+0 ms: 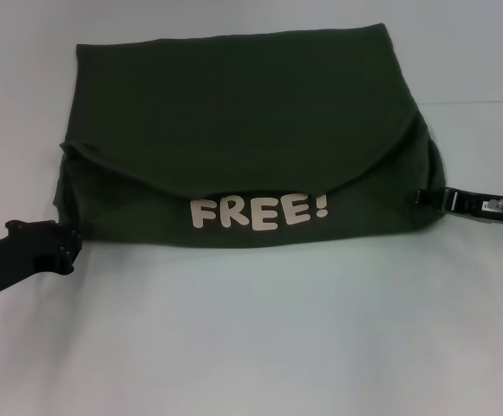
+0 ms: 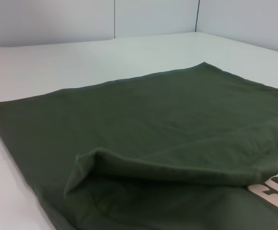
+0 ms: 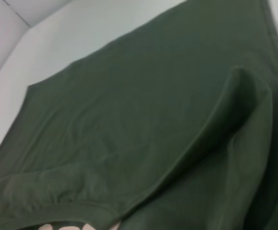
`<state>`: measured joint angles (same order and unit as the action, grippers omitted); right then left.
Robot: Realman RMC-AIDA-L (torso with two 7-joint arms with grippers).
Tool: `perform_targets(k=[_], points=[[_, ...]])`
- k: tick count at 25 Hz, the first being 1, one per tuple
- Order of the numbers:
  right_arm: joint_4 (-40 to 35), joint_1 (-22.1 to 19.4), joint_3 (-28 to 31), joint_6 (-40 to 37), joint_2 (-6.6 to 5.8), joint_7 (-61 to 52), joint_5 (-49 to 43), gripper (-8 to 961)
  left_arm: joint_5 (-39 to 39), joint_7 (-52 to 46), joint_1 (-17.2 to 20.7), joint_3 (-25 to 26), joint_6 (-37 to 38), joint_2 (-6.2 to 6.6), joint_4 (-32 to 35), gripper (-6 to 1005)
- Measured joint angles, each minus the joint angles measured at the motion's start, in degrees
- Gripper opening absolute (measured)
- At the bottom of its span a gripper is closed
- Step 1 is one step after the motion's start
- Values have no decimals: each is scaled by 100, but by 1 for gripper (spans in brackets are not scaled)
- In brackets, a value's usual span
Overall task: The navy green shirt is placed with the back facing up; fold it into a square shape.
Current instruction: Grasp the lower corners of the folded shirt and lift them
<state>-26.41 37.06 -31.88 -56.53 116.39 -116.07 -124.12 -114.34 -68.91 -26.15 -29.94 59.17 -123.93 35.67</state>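
Grippers at opposite side edges of the garment. Left gripper (image 1: 76, 236): black, low at the near-left corner of the navy green shirt (image 1: 243, 113), its tip meeting the cloth's edge; whether its fingers are parted or closed on the fabric cannot be told from the head view, and the left wrist view shows none of them. Right gripper (image 1: 425, 197): black, slender, lying low at the shirt's right edge, tip touching the fabric; its finger state likewise cannot be told.

Shirt: spread flat on a white table (image 1: 251, 347), occupying the middle and far part of the work surface. A plain dark olive layer covers the far portion and ends in a curved, drooping edge that sags toward the near side at centre. Below that edge a near band of cloth is exposed, bearing the cream lettering "FREE!" (image 1: 258, 211), readable from the robot's side. Both side edges bulge slightly where the layers overlap.

Left wrist view: the rolled, rounded edge of the upper layer (image 2: 129, 160) lies over the lower cloth, with part of the cream lettering at the frame's margin. Right wrist view: the same layer seen from the other side, a raised crease (image 3: 244, 96) running across it.
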Motion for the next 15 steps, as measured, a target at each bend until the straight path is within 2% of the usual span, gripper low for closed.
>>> perform_targets(k=[4,6,12,15], points=[[-8,-59,2,-89,-25,72,42,448,0,-5,4,13,-2,0,-9,53],[-12,-87,23,-140,-41,98,44,205,0,-29,5,10,-2,0,-9,54],[-20,-187,42,-220,-68,193,47,36,0,-140,27,9,0,0,12,54],[-22,-251,60,-337,-80,295,52,36,0,-221,52,26,46,-4,29,54]])
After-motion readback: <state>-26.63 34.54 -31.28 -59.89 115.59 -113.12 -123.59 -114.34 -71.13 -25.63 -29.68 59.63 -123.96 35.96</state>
